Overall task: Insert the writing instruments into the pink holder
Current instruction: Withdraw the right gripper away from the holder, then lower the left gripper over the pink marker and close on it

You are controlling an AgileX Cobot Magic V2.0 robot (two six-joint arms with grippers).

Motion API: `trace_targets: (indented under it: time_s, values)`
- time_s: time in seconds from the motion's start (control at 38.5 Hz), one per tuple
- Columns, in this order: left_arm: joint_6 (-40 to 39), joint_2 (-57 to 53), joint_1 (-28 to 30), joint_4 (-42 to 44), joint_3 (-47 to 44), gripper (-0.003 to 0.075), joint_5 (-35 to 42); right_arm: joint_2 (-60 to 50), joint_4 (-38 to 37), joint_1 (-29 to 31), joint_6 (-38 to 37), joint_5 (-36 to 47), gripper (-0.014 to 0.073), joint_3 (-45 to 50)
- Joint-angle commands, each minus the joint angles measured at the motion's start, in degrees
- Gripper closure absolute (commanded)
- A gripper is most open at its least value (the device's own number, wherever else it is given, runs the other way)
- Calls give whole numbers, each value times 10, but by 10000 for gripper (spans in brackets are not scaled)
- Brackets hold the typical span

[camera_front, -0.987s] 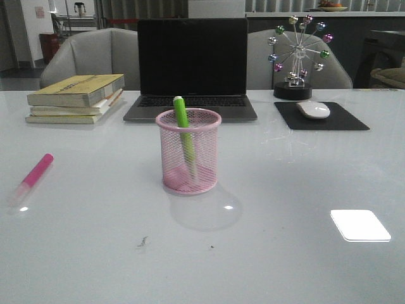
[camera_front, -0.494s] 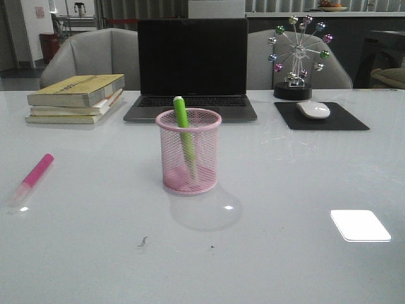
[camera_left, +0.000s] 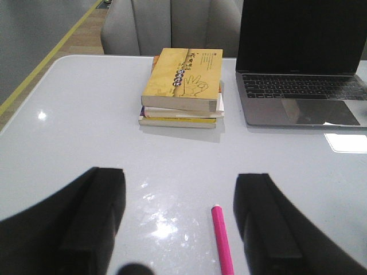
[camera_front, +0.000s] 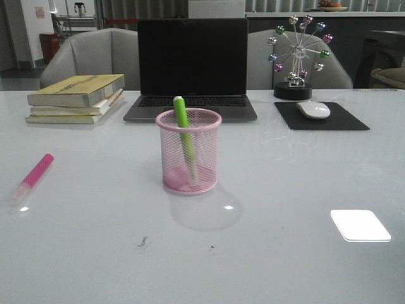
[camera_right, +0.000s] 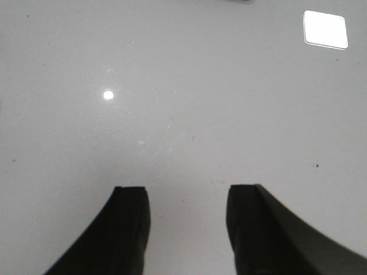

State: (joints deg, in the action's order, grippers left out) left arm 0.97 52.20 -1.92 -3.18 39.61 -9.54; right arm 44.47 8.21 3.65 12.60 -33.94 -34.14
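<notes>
Facing forward, the front view shows the pink holder (camera_front: 188, 151) containing only the green marker (camera_front: 184, 133), while the pink marker (camera_front: 35, 175) lies flat on the table (camera_front: 285, 190), well to its left. Left wrist view: the left gripper (camera_left: 180, 220) is spread wide and empty above that marker, so an off-centre closure could roll it away. Right wrist view: the right gripper (camera_right: 183, 226) is likewise open, holding nothing

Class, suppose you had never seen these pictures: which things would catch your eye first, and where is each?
The pink mesh holder stands mid-table with a green marker leaning inside it. A pink marker lies alone on the table at the left. Behind the holder sits an open, dark laptop.
</notes>
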Motion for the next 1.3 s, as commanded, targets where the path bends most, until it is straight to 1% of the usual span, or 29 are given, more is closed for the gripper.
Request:
trace_targets:
  time_s: [0.0, 0.1, 0.23, 0.42, 0.57, 0.86, 1.14, 1.27]
  values:
    - [-6, 36, -3, -2, 85, 241, -19, -5, 5, 4, 0, 40, 159, -16]
    - [-6, 89, -3, -17, 153, 241, -109, -5, 5, 4, 0, 39, 159, -16]
    - [-6, 172, -3, -48, 229, 241, -185, -5, 6, 3, 0, 39, 159, -16]
    - [-6, 283, -3, -54, 319, 241, -252, -5, 6, 0, 0, 39, 159, -16]
    - [-6, 361, -3, -56, 366, 241, -294, -5, 6, 0, 0, 36, 159, -16]
    - [-5, 455, -8, -75, 387, 241, -316, -5, 6, 0, 0, 33, 159, -16]
    - [10, 521, -58, -73, 387, 241, -313, -5, 6, 0, 0, 31, 159, -16]
    - [10, 546, -73, -56, 387, 241, -310, -5, 6, 0, 0, 23, 159, -16]
